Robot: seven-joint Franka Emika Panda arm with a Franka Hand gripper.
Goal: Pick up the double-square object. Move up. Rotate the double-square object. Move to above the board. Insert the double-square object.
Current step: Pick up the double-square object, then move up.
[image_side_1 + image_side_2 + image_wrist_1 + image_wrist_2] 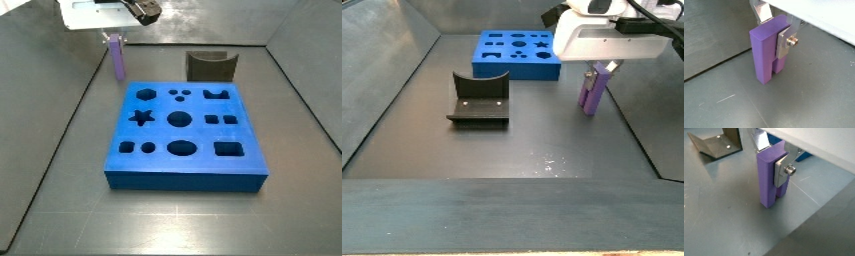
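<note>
Purple double-square object [767,52] clamped upright by gripper [774,35], beside board [187,125]. Pick-up judged done; lift required next.

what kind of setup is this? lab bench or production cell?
Most likely a lab test cell for peg-insertion trials, not production. A grey walled enclosure holds only a blue board with shaped holes, a dark fixture, and the end effector near one wall, gripping the purple double-square object.
</note>
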